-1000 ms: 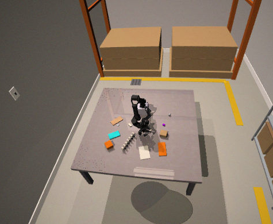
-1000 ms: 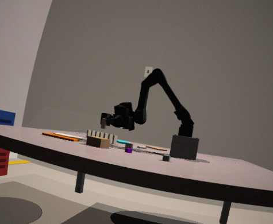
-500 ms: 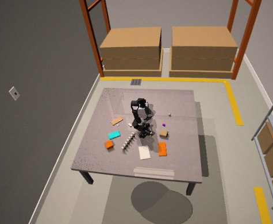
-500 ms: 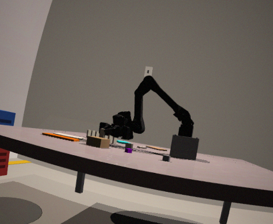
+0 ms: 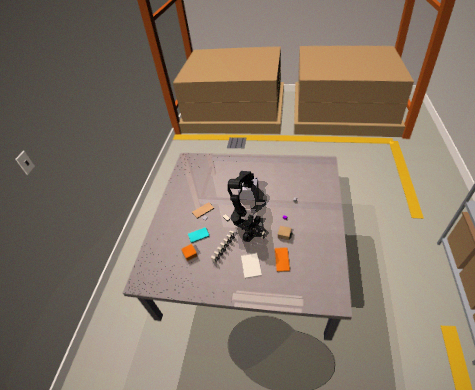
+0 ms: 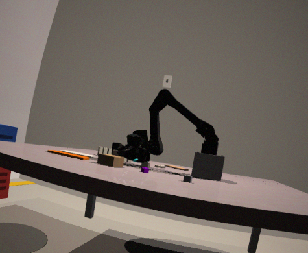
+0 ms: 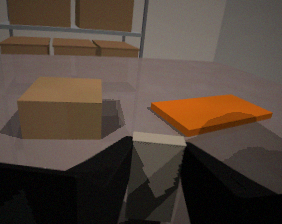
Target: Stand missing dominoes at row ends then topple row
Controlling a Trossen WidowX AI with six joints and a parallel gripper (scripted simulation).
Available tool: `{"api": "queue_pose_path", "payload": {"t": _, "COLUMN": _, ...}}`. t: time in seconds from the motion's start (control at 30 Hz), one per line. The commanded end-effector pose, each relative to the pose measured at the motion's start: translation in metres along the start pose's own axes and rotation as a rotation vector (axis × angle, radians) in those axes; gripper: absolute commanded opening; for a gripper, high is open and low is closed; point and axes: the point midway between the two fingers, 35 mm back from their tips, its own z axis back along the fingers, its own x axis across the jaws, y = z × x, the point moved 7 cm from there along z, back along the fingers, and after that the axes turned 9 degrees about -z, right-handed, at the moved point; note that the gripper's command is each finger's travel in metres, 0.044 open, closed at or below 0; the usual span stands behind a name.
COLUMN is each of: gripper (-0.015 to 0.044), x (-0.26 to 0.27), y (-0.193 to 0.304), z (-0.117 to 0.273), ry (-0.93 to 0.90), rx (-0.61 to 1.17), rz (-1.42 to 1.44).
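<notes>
A row of several cream dominoes (image 5: 224,244) (image 6: 105,150) stands upright on the table, running diagonally in the top view. My gripper (image 5: 263,233) (image 7: 156,147) is shut on a cream domino (image 7: 158,175), which sits between the two fingers with its top edge at fingertip level. The gripper is low over the table, to the right of the row's upper end in the top view. Whether the held domino touches the table is hidden. Another cream domino (image 5: 226,217) (image 6: 160,166) lies flat beyond the row's upper end, left of the arm.
A tan box (image 5: 284,232) (image 6: 111,160) (image 7: 62,115) and an orange slab (image 5: 282,260) (image 7: 212,112) are ahead of the fingers. A white sheet (image 5: 251,266) lies below the gripper. A cyan slab (image 5: 198,235), orange block (image 5: 189,251) and tan plank (image 5: 203,210) lie left. A purple cube (image 5: 285,217) (image 6: 144,170) is right.
</notes>
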Motion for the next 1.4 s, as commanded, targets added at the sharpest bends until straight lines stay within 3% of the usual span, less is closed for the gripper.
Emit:
{"api": "queue_pose_path", "payload": {"t": 0.0, "gripper": 0.0133, "x": 0.000, "y": 0.001, "z": 0.000, "ry": 0.005, "rx": 0.001, "rz": -0.005}}
{"api": "queue_pose_path", "payload": {"t": 0.4, "gripper": 0.0440, "x": 0.000, "y": 0.001, "z": 0.000, "ry": 0.005, "rx": 0.001, "rz": -0.005}}
{"api": "queue_pose_path", "payload": {"t": 0.7, "gripper": 0.0440, "x": 0.007, "y": -0.047, "z": 0.004, "ry": 0.000, "rx": 0.000, "rz": 0.000}}
{"api": "queue_pose_path", "payload": {"t": 0.93, "gripper": 0.0440, "x": 0.001, "y": -0.050, "z": -0.001, "ry": 0.020, "rx": 0.019, "rz": -0.013}}
{"api": "queue_pose_path", "payload": {"t": 1.37, "gripper": 0.0440, "x": -0.043, "y": -0.091, "z": -0.089, "ry": 0.294, "rx": 0.590, "rz": -0.097}}
